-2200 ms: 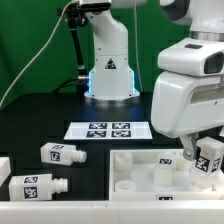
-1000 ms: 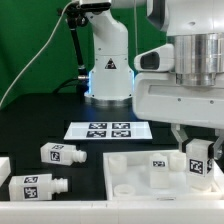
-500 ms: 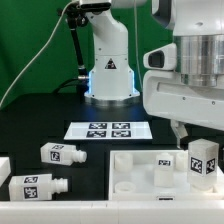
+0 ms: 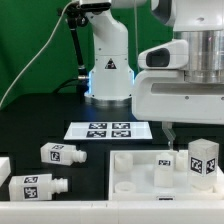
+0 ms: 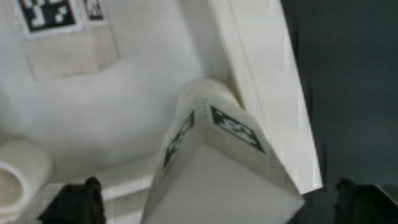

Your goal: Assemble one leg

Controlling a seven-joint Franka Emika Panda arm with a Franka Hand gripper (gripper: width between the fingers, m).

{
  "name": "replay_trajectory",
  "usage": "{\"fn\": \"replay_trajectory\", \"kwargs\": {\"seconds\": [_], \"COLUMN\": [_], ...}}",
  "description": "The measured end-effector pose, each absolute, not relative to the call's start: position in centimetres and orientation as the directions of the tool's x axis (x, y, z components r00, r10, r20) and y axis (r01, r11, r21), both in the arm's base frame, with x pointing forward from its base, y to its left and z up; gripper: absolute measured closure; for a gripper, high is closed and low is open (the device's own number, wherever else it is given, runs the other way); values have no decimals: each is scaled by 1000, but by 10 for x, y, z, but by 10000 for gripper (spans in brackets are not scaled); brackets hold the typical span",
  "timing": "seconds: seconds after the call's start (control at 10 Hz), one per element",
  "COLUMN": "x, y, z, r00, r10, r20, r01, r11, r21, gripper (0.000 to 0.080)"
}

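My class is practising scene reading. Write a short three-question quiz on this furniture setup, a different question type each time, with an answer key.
1. True or false: the upright leg stands on the marker board.
2. Where does the marker board lie? A) on the table between the robot base and the white panel; B) on top of the white panel; C) leaning against the robot base.
3. Fill in: the gripper above the upright leg is ____ (open or shut).
Key: 1 false, it stands on the white panel; 2 A; 3 open.
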State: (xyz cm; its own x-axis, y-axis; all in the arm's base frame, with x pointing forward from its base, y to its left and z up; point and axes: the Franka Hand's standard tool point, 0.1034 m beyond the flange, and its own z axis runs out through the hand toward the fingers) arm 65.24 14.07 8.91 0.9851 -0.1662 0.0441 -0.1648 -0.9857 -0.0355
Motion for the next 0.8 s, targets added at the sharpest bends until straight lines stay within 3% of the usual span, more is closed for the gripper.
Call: {"fn": "replay_trajectory", "kwargs": {"seconds": [0.6,0.8], "x": [650,650], "y": [139,137], "z": [83,82], "r00": [908,891], "r10": [412,448], "r20": [76,68], "r01": [411,446], "r11": [-911,-894], "r21": [29,47], "gripper": [150,198]}}
